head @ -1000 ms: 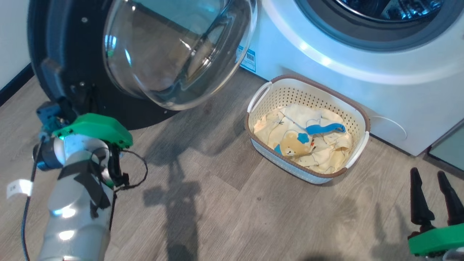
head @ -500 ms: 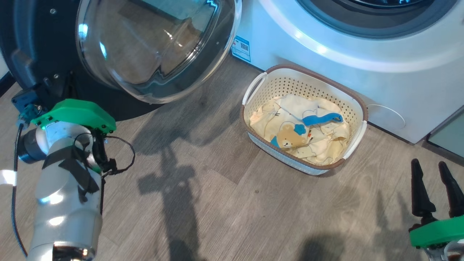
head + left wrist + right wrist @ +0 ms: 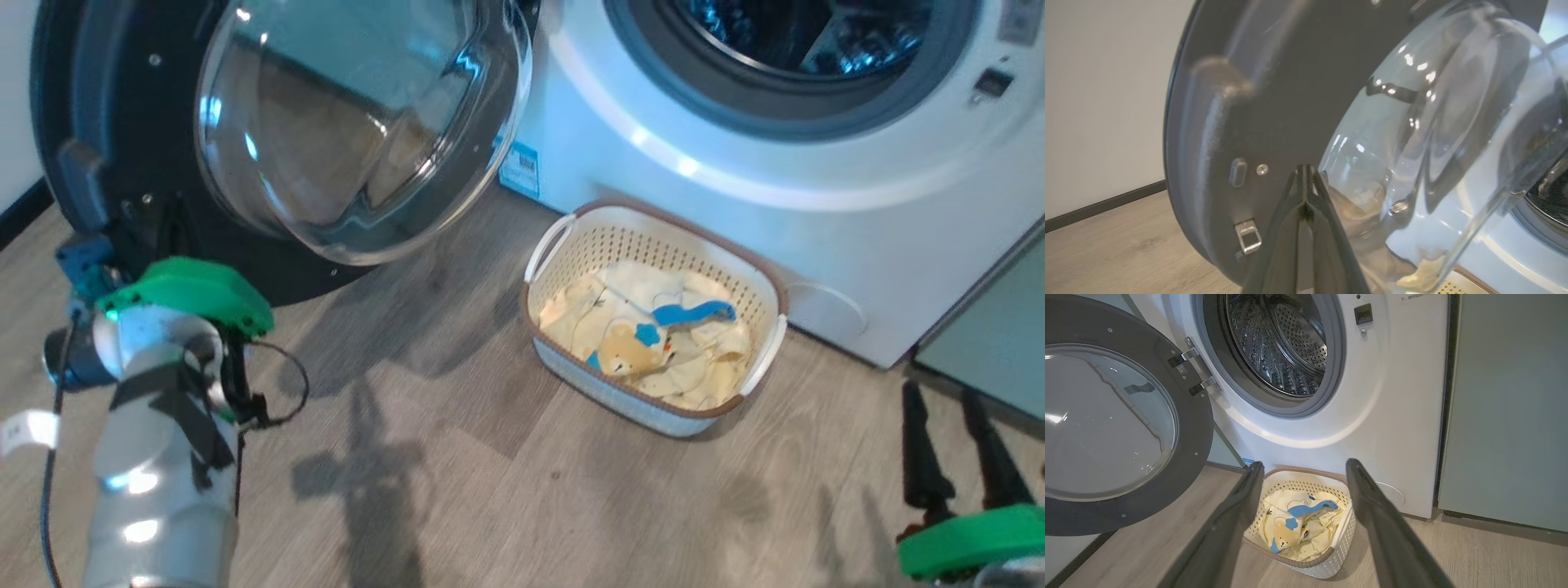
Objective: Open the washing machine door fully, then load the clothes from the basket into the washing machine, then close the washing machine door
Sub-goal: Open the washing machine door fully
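The washing machine door (image 3: pixel 326 131) hangs swung out at the left of the washing machine (image 3: pixel 735 212). Its inner face is turned to the room, and the glass bowl bulges our way and a bit toward the basket (image 3: pixel 678 253). That basket sits on the floor (image 3: pixel 490 457) right at the washer's foot, long axis along the machine's front with a white handle at each end. The clothes (image 3: pixel 645 343) are heaped inside, a blue strap on top.

The right wrist view gives us both hinges (image 3: pixel 1196 371) and most of the drum opening (image 3: pixel 1286 343), where the head view gets just the lower arc. The left wrist view gives us the door's metal latch (image 3: pixel 1247 237) and the left gripper (image 3: pixel 1304 175). Its fingers are pressed tight together, tips close to the black ring beside the bowl; touching or not, we can't tell. The right gripper (image 3: pixel 940 394) hovers low right with fingers spread wide and nothing between them.
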`<state>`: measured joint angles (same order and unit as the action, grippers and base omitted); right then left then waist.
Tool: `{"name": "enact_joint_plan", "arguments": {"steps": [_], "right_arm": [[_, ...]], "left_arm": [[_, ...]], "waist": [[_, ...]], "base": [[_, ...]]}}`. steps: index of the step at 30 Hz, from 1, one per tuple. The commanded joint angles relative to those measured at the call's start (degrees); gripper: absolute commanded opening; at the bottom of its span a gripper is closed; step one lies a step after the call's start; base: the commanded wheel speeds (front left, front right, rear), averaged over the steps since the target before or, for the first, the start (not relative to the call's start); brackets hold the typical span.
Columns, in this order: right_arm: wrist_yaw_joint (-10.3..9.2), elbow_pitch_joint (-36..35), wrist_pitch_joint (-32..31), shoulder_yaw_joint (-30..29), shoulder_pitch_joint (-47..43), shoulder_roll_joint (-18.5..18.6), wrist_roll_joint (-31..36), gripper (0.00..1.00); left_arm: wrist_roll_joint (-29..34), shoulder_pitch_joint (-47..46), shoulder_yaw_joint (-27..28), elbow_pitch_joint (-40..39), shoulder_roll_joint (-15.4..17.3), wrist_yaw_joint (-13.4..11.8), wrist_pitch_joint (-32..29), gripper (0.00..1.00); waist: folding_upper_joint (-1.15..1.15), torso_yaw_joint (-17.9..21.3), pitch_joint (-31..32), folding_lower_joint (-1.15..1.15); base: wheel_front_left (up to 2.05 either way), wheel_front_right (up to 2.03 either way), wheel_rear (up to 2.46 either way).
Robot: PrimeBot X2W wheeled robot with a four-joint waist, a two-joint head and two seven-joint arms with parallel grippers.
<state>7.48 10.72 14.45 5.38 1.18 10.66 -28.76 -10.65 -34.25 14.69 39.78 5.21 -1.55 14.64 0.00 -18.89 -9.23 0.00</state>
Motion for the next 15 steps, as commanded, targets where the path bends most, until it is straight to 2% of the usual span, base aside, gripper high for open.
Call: {"name": "enact_joint_plan", "arguments": {"steps": [1, 6, 12, 13, 14, 15], "right_arm": [[0.01, -1.28, 0.55, 1.12, -0.32, 0.11, -0.24, 1.0], [0.01, -1.07, 0.55, 1.24, -1.45, -1.37, -0.26, 1.0], [0.01, -1.06, 0.55, 1.24, -2.93, -2.93, -0.19, 1.0], [0.01, -1.1, 0.55, 1.22, -2.99, -3.09, -0.16, 1.0], [0.01, -1.15, 0.55, 1.32, -3.04, -3.21, -0.1, 1.0], [0.01, -1.2, 0.55, 1.42, -3.1, -3.3, -0.05, 1.0]], "left_arm": [[0.87, 0.38, 1.02, -2.51, 1.73, 0.77, 0.36, 0.0], [1.79, 4.12, 0.18, -5.15, 1.45, 4.04, 0.36, 0.0], [3.24, 10.37, -0.93, -7.25, 2.2, 6.16, 0.36, 0.0], [3.55, 11.38, -1.33, -7.7, 2.27, 6.44, 0.36, 0.09], [3.61, 12.35, -1.49, -8.28, 2.23, 6.65, 0.36, 0.33], [3.52, 13.23, -1.61, -8.71, 2.24, 6.92, 0.36, 0.49]], "waist": [[0.0, 0.89, 2.13, 0.0], [0.0, 3.1, 5.18, 0.0], [0.0, 6.69, 8.85, 0.0], [0.0, 7.4, 9.21, 0.0], [0.0, 8.14, 9.52, 0.0], [0.0, 8.9, 9.8, 0.0]], "base": [[0.0, 0.0, 0.0], [0.0, 0.0, 0.0], [0.0, 0.0, 0.0], [0.0, 0.0, 0.0], [0.0, 0.0, 0.0], [0.0, 0.0, 0.0]]}}
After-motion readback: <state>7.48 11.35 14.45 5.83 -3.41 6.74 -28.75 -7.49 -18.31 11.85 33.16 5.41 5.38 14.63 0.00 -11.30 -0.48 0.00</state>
